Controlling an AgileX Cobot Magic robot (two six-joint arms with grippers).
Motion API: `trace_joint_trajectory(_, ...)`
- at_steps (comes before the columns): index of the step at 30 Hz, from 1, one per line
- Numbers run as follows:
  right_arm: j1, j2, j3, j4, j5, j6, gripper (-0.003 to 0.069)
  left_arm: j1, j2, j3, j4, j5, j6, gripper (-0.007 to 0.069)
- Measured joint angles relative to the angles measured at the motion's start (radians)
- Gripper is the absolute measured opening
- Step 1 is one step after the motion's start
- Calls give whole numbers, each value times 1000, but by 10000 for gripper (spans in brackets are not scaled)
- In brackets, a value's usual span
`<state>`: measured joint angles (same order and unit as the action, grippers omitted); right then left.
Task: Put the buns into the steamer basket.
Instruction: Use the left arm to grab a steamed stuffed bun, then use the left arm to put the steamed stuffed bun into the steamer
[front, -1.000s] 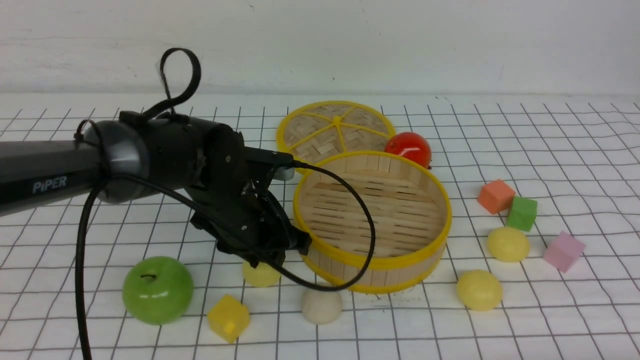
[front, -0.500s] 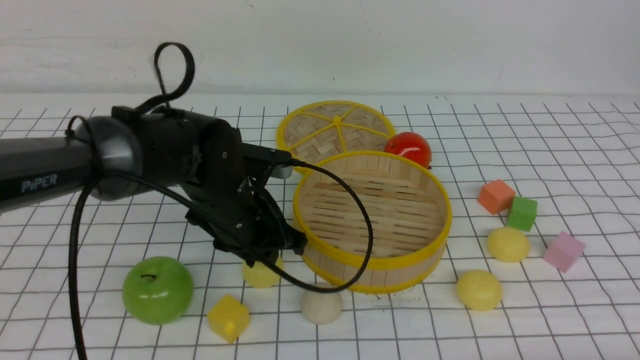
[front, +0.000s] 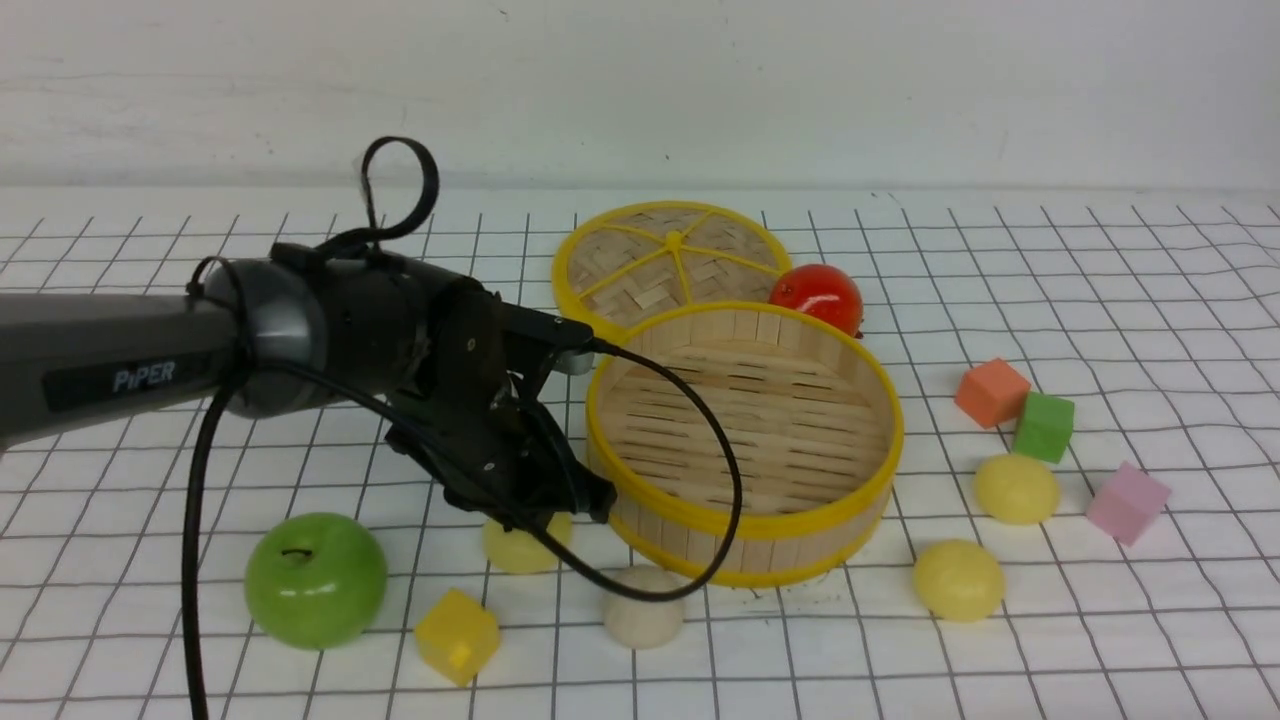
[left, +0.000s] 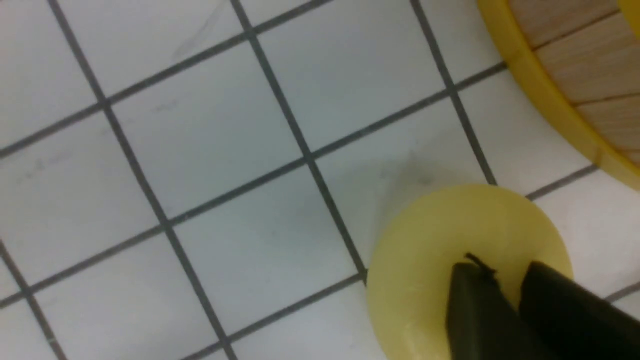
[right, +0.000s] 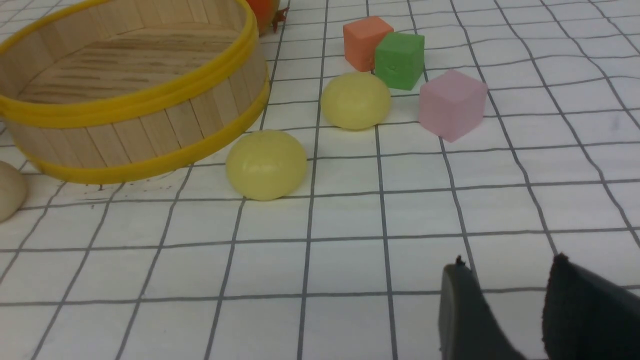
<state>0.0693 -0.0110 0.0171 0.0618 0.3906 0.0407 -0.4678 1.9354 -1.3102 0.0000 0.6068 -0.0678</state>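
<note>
Front view: raised, from the robot's side, facing the wall (front: 640, 90) across the worktop (front: 1100, 300). Left wrist: close, looking down. Right wrist: low, oblique. All share the steamer basket (front: 745, 440) rim.

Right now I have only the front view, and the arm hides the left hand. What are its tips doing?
Observer: In the left wrist view the left hand has its jaws close together, with a narrow gap, at the top of a yellow bun beside the basket. I cannot tell whether it pinches the bun.
Reviewer: The right hand is not in my view at all. Is it holding anything?
Observer: No. The right hand is open, low over the grid mat, with nothing between its jaws.
</note>
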Motion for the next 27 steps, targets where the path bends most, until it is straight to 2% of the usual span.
trace_joint_trajectory(1,0,0,0,0,0,0,239,0,0,0,8,-4,0,8)
trace_joint_trajectory(3,0,0,0,0,0,0,239,0,-1,-1,13,-3,0,-13)
trace_joint_trajectory(10,0,0,0,0,0,0,239,-19,-98,0,32,50,7,-13)
trace_joint_trajectory(17,0,0,0,0,0,0,239,-104,-196,-112,28,58,19,-13)
trace_joint_trajectory(23,0,0,0,0,0,0,239,-109,-47,-236,15,-10,41,-13)
trace_joint_trajectory(27,0,0,0,0,0,0,239,-108,100,-316,17,-9,44,21)
